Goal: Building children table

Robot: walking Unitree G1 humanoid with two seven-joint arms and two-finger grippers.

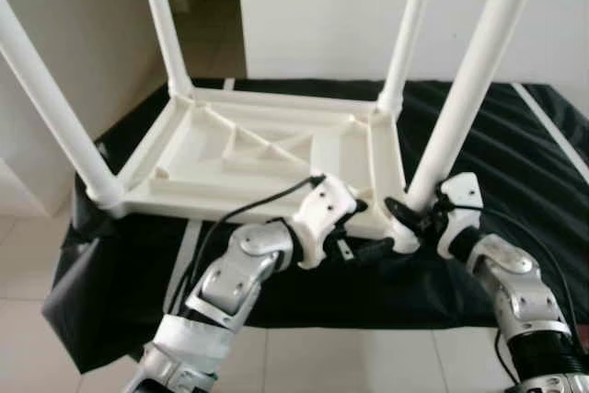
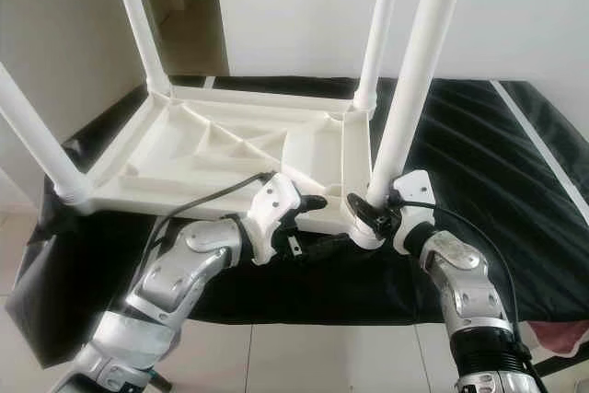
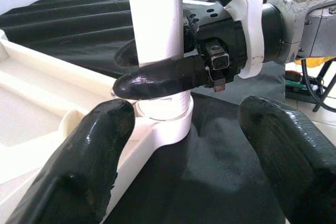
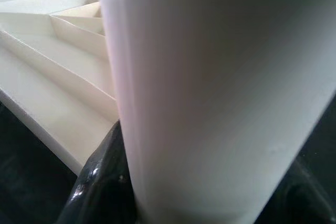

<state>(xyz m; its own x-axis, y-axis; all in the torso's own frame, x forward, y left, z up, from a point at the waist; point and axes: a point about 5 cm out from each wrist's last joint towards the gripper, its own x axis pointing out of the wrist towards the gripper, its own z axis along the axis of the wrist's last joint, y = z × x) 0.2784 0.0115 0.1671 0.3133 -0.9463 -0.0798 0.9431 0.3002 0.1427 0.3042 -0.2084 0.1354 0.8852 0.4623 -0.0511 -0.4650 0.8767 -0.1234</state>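
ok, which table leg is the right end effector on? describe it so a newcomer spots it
An upturned white table top lies on a black cloth, four legs pointing up. The held leg stands at the corner nearest the robot on its right. Only it has the right end effector clamped round its base.

1. A white table leg point(image 4: 210, 93) stands very close to the camera, upright and blurred.
2. A black finger point(image 4: 97, 187) of the right gripper lies against the leg's base.
3. Beside it lies the ribbed underside of the white tabletop point(image 4: 52, 72), on black cloth point(image 4: 21, 182).
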